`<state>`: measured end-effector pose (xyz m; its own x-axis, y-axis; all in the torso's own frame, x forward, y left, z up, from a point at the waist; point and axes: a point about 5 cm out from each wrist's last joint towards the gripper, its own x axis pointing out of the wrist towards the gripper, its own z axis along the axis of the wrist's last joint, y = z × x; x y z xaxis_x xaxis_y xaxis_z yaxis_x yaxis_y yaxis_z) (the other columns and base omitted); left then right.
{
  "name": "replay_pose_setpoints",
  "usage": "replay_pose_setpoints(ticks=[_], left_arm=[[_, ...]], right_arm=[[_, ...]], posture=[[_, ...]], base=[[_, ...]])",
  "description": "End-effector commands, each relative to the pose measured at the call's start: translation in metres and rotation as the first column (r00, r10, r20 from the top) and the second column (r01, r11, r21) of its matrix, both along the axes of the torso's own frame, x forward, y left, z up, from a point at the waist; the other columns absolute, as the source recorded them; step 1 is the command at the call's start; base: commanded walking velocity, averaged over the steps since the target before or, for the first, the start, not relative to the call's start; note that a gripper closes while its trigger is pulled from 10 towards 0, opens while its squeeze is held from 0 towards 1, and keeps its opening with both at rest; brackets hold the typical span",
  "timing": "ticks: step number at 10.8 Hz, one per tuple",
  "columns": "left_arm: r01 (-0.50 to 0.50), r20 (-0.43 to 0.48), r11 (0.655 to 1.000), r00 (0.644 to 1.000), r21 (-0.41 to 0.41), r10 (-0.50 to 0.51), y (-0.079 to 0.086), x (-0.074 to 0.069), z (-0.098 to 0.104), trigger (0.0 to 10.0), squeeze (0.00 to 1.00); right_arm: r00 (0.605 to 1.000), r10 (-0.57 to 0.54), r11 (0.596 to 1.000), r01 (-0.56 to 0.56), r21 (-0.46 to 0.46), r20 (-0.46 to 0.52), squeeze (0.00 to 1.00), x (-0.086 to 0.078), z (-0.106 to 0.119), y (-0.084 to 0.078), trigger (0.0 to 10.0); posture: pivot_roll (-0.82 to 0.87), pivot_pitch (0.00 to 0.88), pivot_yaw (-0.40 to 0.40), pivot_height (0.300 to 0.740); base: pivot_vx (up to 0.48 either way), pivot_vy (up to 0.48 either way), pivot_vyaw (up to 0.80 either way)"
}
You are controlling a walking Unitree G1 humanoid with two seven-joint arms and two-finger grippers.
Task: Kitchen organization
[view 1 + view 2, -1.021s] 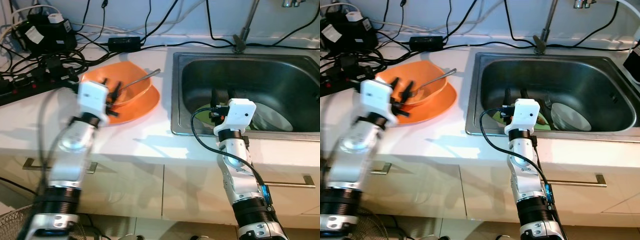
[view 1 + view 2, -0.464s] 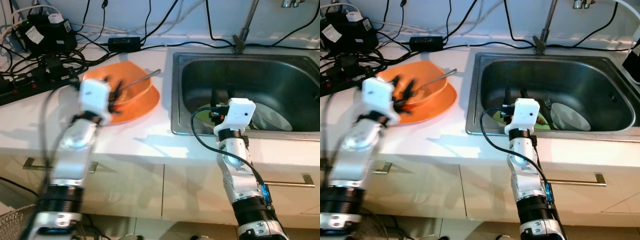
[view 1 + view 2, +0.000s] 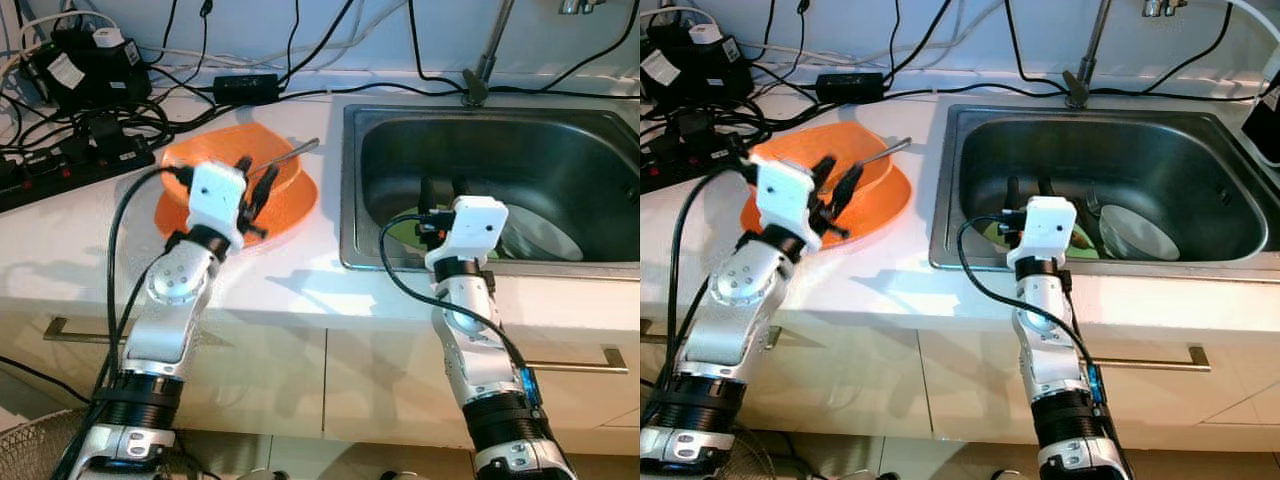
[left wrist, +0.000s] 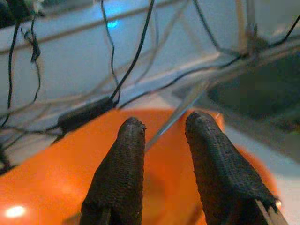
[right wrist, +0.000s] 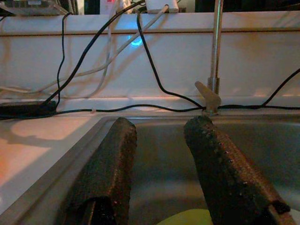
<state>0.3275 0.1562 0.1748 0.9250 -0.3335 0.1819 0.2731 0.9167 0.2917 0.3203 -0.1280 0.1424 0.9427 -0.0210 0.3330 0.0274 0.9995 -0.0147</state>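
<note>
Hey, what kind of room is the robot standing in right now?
Most likely a home kitchen: a steel sink set into a white counter, a faucet behind it, and an orange bowl on an orange plate with a utensil in it.

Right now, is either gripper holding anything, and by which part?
Nothing is held. The left gripper hovers open over the orange bowl, near the spoon handle. The right gripper is open above the sink.

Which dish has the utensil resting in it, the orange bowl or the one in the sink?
The orange bowl on the counter: a metal utensil leans out over its rim, just past the left gripper.
</note>
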Motion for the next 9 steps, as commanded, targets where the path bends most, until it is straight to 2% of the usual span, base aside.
replay_pose_setpoints(ticks=[1,9], left_arm=[[-0.028,-0.023,0.999,0.999,0.035,0.029,0.004,0.002,-0.003,10.0,0.0],[-0.145,-0.05,0.979,0.987,0.143,0.154,0.036,0.004,-0.009,10.0,0.0]], right_arm=[[0.997,-0.014,1.0,0.014,-0.002,-0.079,0.0,-0.002,-0.018,-0.002,10.0],[0.997,-0.009,1.0,0.009,-0.002,-0.079,0.0,-0.001,-0.018,-0.001,10.0]], posture=[[0.05,0.045,0.064,0.74],[0.06,0.041,0.062,0.74]], base=[[0.0,0.0,0.0],[0.0,0.0,0.0]])
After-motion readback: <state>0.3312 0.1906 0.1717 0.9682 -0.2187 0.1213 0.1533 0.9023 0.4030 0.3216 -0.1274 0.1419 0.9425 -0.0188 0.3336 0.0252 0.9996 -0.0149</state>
